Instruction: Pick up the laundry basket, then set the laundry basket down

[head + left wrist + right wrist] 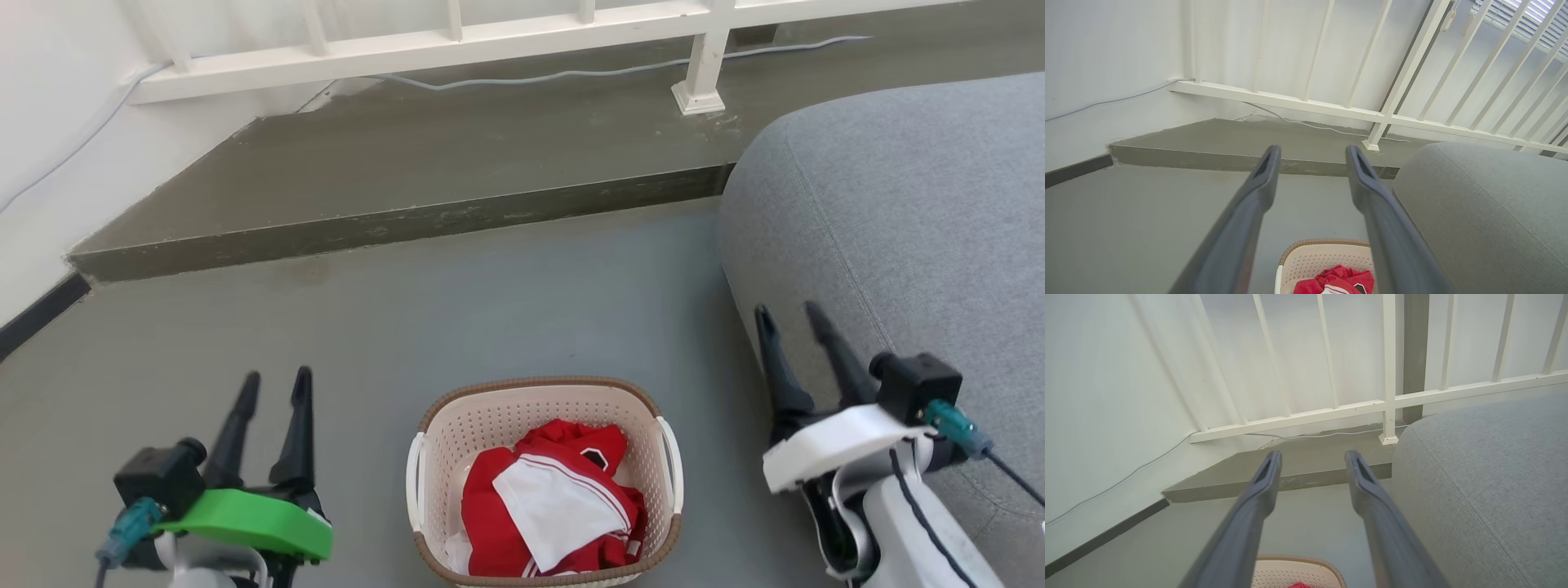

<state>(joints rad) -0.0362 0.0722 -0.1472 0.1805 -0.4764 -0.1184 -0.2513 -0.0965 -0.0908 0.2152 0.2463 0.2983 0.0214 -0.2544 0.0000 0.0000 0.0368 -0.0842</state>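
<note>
One cream basket [490, 425] sits on the grey floor [490, 310] at six o'clock. It is rounded-rectangular, with walls pierced by small holes, brown woven-look trim round the top and white grips at both sides. Red and white clothes [555, 506] lie crumpled inside. At eight o'clock the left gripper [277, 376] hovers clear of the basket, its dark fingers pointing to twelve, parted a little and holding nothing. At four o'clock the right gripper [786, 310] is posed alike, fingers apart and empty, seen against a grey fabric sofa [898, 229]. A rough concrete step [408, 220] and a white railing [490, 41] stand at twelve.
</note>
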